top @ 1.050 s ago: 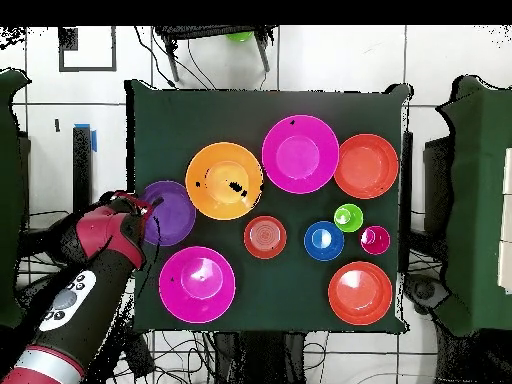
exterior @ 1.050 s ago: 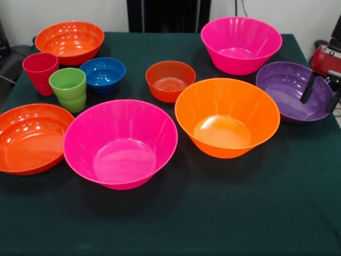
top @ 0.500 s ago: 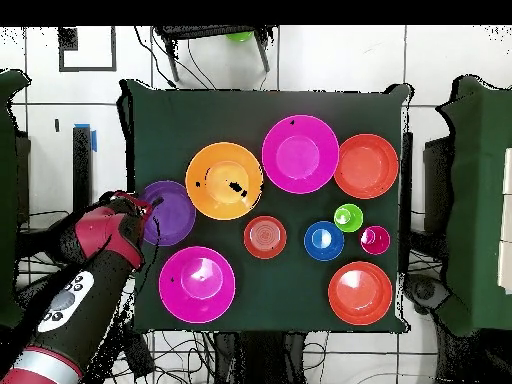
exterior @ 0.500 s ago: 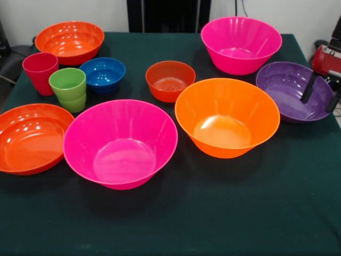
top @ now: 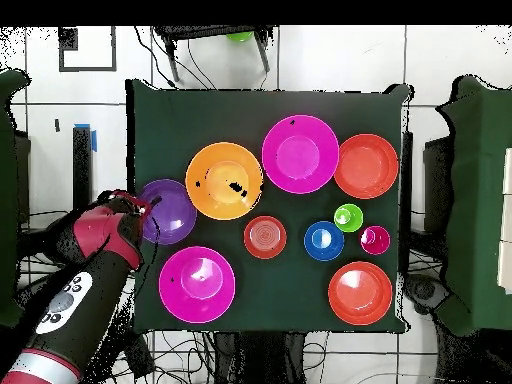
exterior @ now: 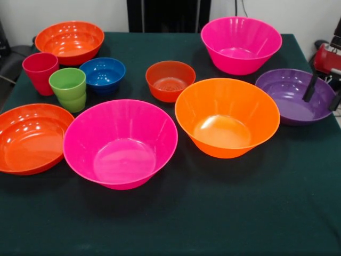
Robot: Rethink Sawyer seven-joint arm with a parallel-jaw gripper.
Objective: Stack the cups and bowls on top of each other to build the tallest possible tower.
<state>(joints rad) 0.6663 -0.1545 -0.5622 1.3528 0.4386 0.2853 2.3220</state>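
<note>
1. The gripper (exterior: 321, 97) is seen at the right edge of the front view, with its two dark fingers apart: one is inside the purple bowl (exterior: 293, 96) and the other is outside its rim. The rim appears to be straddled, but no squeeze can be confirmed, and the bowl sits flat.

2. No tower has been built yet. Every bowl and cup sits separately on the green surface (exterior: 240, 213), all mouth up.

3. The two hot pink bowls are well apart: the near pink bowl (exterior: 120, 143) sits beside the large orange bowl (exterior: 227, 116), and the far pink bowl (exterior: 241, 44) sits just behind the purple one.

4. A thin, glossy rim pinched at one side is judged likely to slip. If it is lifted by the edge, the bowl could swing, tilt and drop.

5. The purple bowl lies near the surface edge, so a push or a failed grip could send it off the side.

6. The large orange bowl and the far pink bowl lie close by, so either could be knocked by a swinging bowl or the arm (top: 85, 275).

7. The red cup (exterior: 40, 72) and the green cup (exterior: 68, 88) stand touching or nearly so, beside the small blue bowl (exterior: 102, 73). They are light and tall, and could be toppled later if reached carelessly.
</note>
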